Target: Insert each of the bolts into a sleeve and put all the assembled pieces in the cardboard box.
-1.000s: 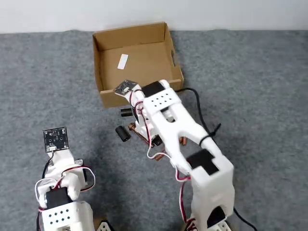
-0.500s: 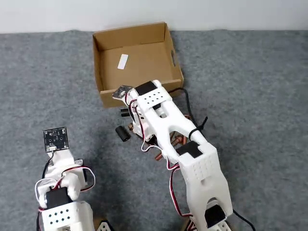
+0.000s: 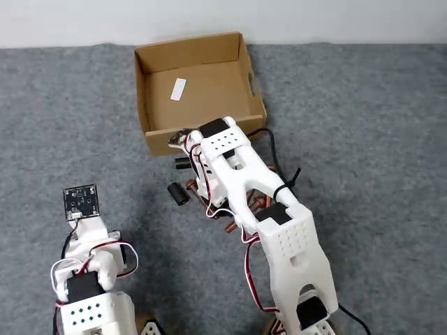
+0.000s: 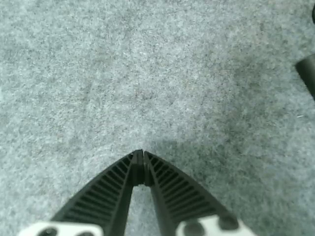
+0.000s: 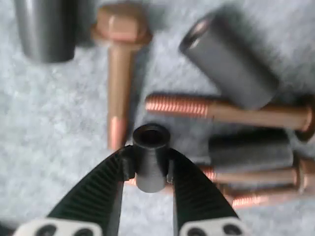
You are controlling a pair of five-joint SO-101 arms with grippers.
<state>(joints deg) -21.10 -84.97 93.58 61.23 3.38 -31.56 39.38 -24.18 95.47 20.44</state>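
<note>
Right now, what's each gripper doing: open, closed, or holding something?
Left gripper: closed, empty.
Right gripper: closed on a sleeve.

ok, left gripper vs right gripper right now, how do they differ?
Left gripper is shut on nothing, jaws touching; right gripper is shut on a black sleeve, its bore facing the wrist camera. Left gripper is above bare grey carpet; right gripper is above a cluster of copper bolts and loose black sleeves. Both have black ribbed fingers.
</note>
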